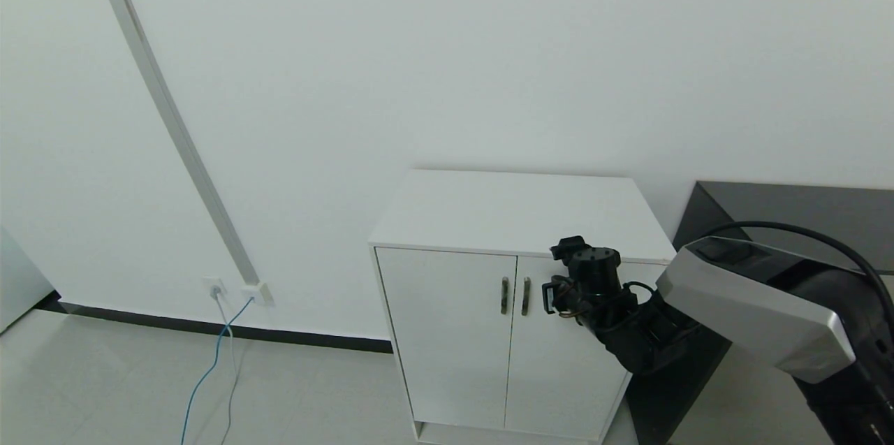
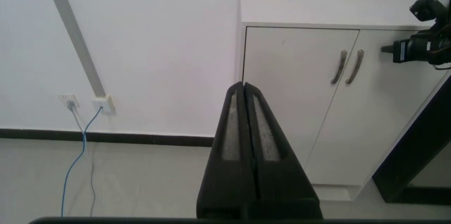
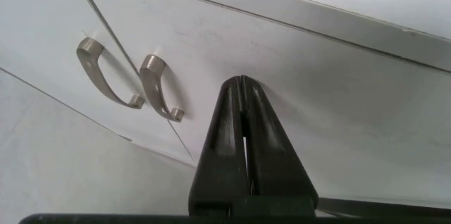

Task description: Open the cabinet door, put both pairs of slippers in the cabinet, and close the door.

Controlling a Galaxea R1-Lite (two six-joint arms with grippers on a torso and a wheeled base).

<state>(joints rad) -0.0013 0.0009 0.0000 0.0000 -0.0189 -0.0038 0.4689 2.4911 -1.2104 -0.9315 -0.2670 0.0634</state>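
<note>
White wall (image 1: 419, 47), tiled floor (image 1: 293, 389), closed white cabinet (image 1: 447, 333); right end effector (image 3: 244, 81) together near its handles (image 3: 158, 83); left end effector (image 2: 244, 86) together.

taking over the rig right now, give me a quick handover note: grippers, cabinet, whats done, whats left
Left gripper: shut, empty, back from the cabinet.
Right gripper: shut, empty, close in front of the right door, beside its handle.
Done: nothing; both doors are closed.
To do: open the door, put both pairs of slippers in, close it.
</note>
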